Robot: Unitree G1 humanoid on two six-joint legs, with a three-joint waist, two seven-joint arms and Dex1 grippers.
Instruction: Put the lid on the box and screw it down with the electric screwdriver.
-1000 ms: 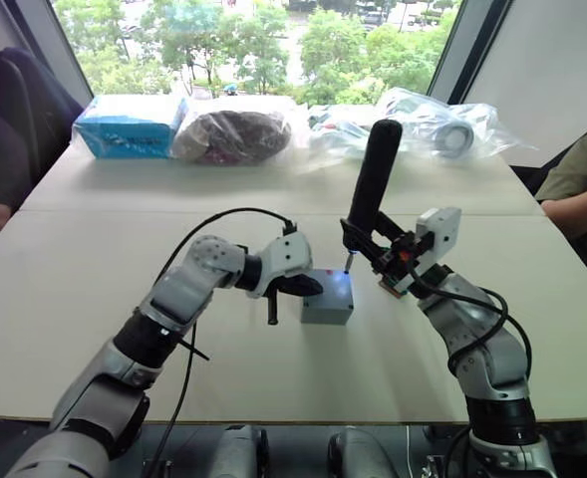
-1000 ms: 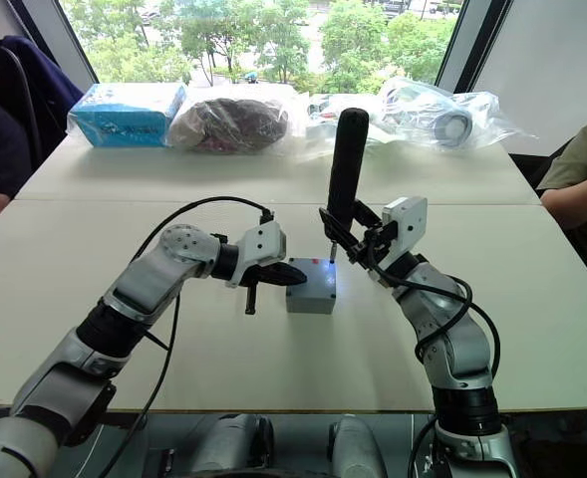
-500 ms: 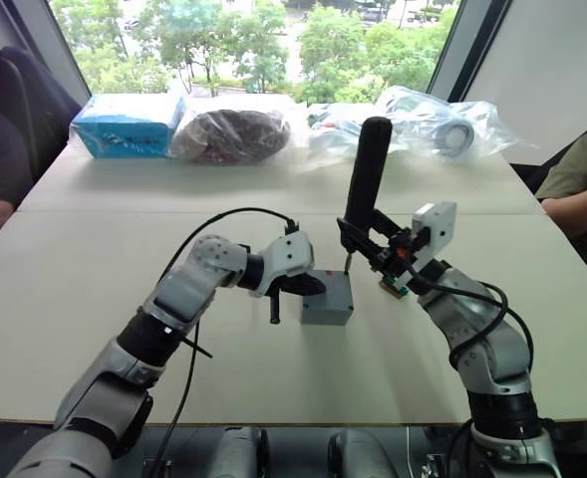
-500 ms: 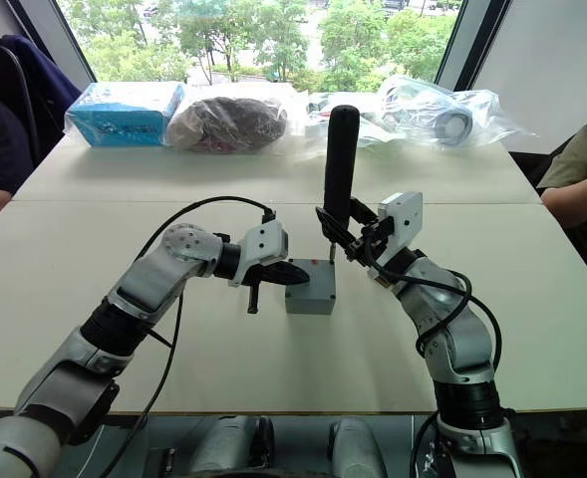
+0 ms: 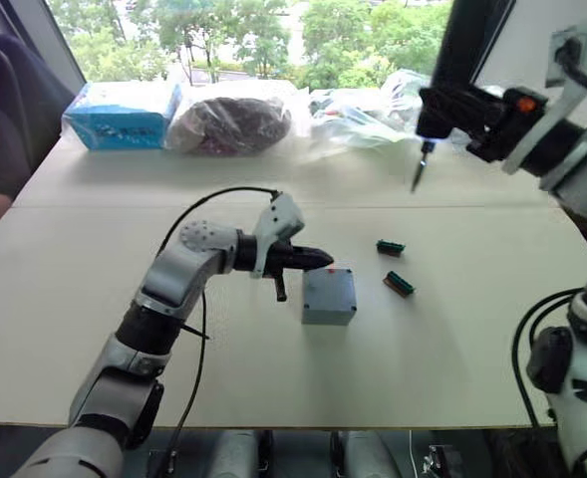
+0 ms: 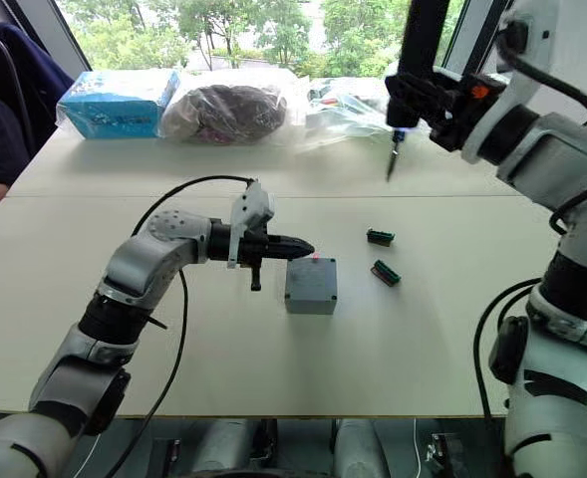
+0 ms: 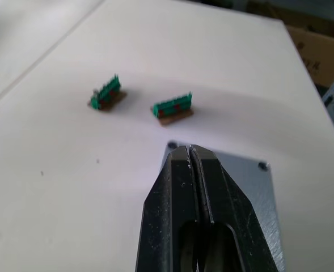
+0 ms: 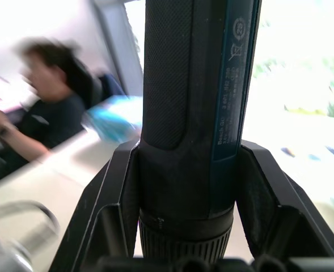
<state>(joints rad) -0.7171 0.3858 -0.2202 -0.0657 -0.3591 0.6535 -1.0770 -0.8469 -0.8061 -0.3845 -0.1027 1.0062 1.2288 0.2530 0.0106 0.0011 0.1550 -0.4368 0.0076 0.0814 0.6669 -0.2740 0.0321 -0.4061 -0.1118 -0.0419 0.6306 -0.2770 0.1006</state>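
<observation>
Gripping electric screwdriver (image 8: 195,113) — right hand (image 8: 192,187), label print unreadable

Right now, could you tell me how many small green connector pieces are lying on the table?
2. One green connector lies farther from the robot, the other connector nearer, both to the right of the box. None seems hidden.

The two head views looked forward and down over the table (image 5: 64,299), sharing nearly the same scene. The left wrist view sat close above the box (image 7: 252,187); the right wrist view stared up along the electric screwdriver (image 8: 195,113).
</observation>
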